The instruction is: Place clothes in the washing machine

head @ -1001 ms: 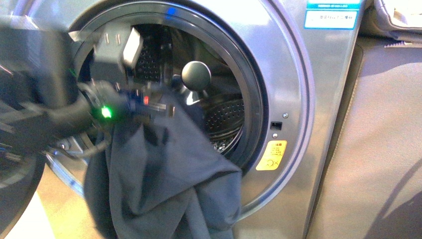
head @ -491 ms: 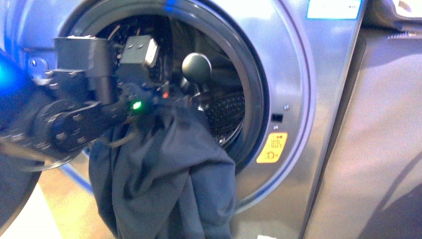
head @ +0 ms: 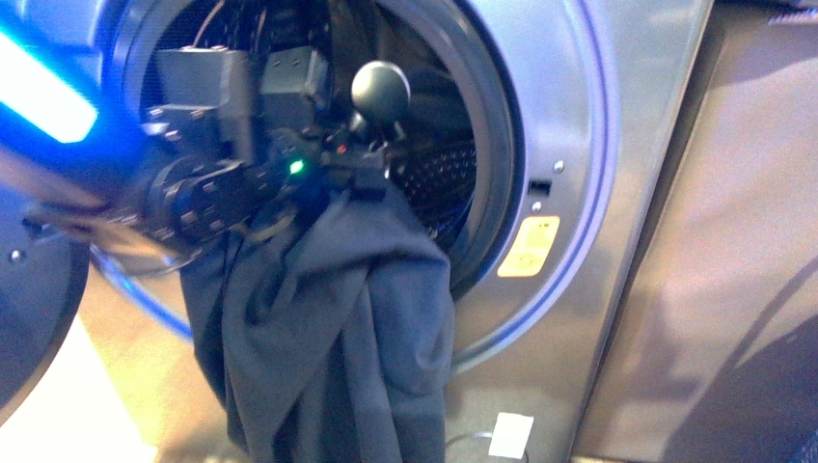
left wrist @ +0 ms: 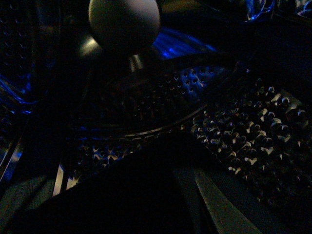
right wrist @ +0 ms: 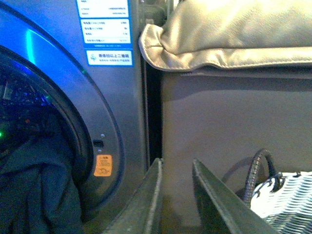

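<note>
Slate-blue garment (head: 328, 318) gathers to the left tool (head: 359, 178) and hangs from it. The jaws are hidden under fabric, so I read it as clamped on the cloth, not confirmed. Versus a second ago, the tool has pushed further in through the porthole (head: 504, 145) of the washer (head: 588, 135). It now sits just under the round black knob (head: 380, 89), and the garment's top went in with it. Left wrist view agrees: perforated drum (left wrist: 243, 131) dead ahead, dark cloth at the near edge. Bulk of the garment is still outside the porthole, draped over its lower lip and hanging down the front. Right tool (right wrist: 175, 165) is well outside the porthole, off to its right, fingers apart, empty. Judgement: feed-in started, far from done. It needs a deeper reach before release, or the overhang likely drags it back out.
</note>
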`<state>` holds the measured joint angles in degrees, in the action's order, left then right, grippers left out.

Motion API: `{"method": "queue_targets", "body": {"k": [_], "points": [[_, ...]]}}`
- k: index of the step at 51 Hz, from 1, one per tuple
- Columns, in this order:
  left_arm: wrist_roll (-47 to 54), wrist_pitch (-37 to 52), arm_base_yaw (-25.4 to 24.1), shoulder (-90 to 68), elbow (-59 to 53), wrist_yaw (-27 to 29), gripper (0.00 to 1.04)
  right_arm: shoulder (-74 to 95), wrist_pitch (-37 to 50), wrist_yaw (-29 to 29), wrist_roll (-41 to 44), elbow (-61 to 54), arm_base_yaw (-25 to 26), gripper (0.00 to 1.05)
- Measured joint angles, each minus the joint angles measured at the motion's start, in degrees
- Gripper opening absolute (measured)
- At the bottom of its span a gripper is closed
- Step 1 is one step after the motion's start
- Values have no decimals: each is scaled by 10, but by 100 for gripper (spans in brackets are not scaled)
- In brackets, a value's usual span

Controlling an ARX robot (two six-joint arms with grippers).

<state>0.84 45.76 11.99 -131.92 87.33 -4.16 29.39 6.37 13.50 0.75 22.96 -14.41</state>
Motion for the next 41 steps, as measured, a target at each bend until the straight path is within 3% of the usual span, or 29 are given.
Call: {"method": "queue_targets", "body": {"k": [3, 5, 17, 20, 23, 33, 41], "points": [[0, -6, 1, -20, 33, 6, 5, -23, 9, -16, -1, -32, 21, 5], [1, -16, 3, -31, 52, 11, 5, -30, 12, -22, -1, -43, 28, 1], [6, -86, 11, -114, 195, 36, 5, -83, 27, -68, -1, -112, 73, 2], [9, -117, 12, -149, 258, 43, 5, -99, 27, -126, -1, -129, 118, 2], [16, -156, 12, -186, 333, 46, 5, -114, 27, -131, -2, -143, 139, 2], [40, -296, 11, -316, 584, 66, 5, -146, 26, -134, -2, -173, 143, 2], [50, -340, 8, -371, 671, 75, 5, -165, 21, -134, -2, -185, 143, 2]]}}
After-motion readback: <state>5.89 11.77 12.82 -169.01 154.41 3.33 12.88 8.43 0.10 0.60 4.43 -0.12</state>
